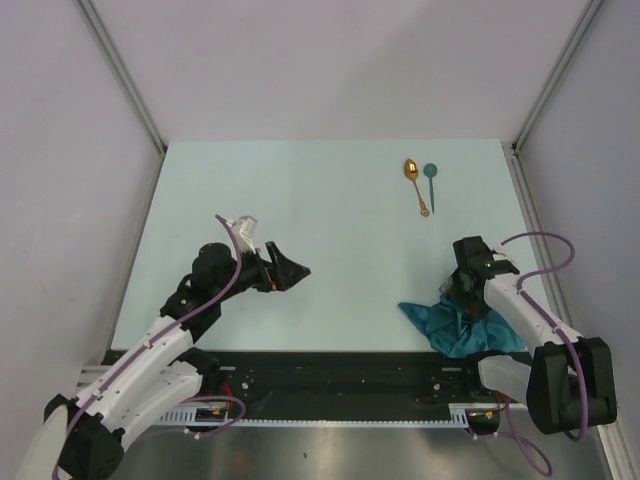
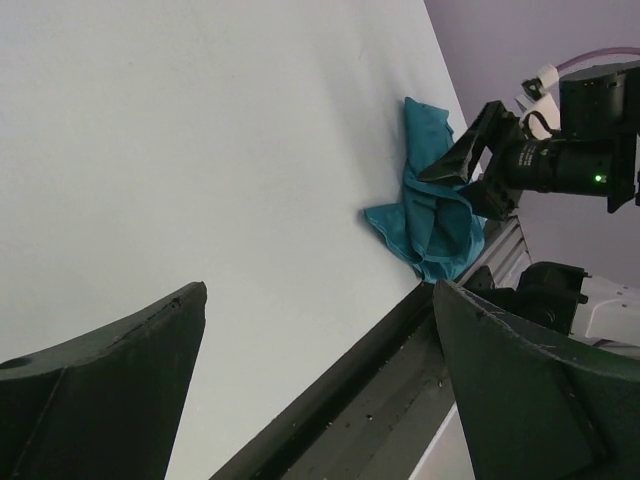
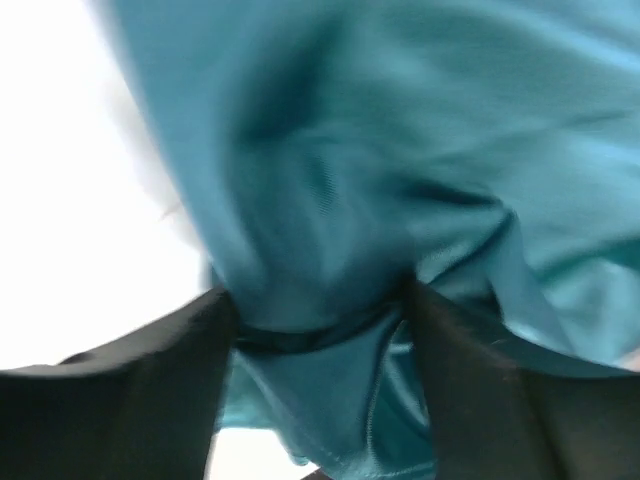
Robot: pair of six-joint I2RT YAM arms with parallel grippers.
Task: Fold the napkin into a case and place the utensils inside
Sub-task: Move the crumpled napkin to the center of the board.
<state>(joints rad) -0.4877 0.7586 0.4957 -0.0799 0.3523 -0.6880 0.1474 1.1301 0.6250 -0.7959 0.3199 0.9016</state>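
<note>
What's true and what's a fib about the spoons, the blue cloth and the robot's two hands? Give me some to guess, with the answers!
1. The napkin is folded into a neat case. False: it lies crumpled at the near edge of the table.
2. The gold spoon lies right beside the teal spoon. True.
3. The left gripper is holding a spoon. False: it is open and empty, over bare table.
4. The right gripper has napkin cloth bunched between its fingers. True.
5. Both spoons rest on the napkin. False: they lie apart from it, farther back on the table.
</note>
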